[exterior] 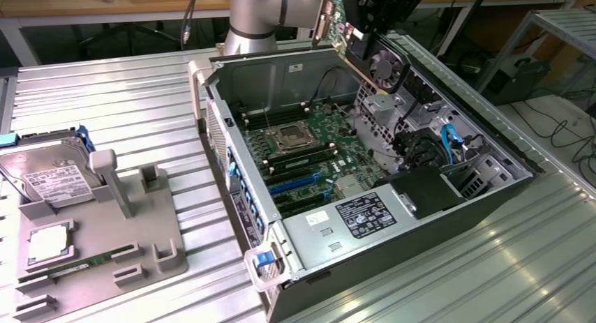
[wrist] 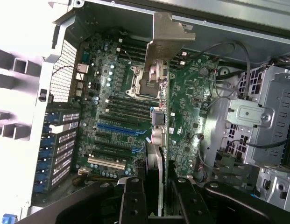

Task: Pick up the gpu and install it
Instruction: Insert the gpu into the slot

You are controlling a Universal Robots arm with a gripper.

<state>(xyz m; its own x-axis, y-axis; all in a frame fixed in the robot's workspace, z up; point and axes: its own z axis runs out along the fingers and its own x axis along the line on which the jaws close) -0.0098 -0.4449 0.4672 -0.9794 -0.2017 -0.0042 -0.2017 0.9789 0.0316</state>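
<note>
— Green card up high in the exterior view: is that the gpu (exterior: 359,47)?
— Yes. It hangs tilted above the far side of the open computer case (exterior: 279,79), apart from the motherboard (exterior: 317,145) below, with its round black fan (exterior: 386,66) turned toward the camera.
— And the end effector (exterior: 373,19)?
— Black, at the end of the arm, pinching the card by its upper edge.
— What else sits on the desk (exterior: 112,100)?
— On the exterior view's left, well apart from the case, a grey fixture (exterior: 102,218) carries a hard drive (exterior: 51,180) standing on edge and a thin RAM stick (exterior: 79,264) standing on its long edge.
— Now the wrist view.
— The gpu (wrist: 159,135) shows edge-on, running away from the camera, with its silver bracket (wrist: 170,37) at the far end. The end effector (wrist: 158,205) has it clamped: the black fingers (wrist: 133,200) press on both faces of the card.
— What lies beneath it?
— The motherboard (wrist: 116,107). The processor socket (wrist: 145,81) and a blue slot (wrist: 119,126) lie just to one side of the card's line, and the metal drive cage (wrist: 257,121) stands on the other side. Whether the card's edge touches anything, I cannot tell from here.
</note>
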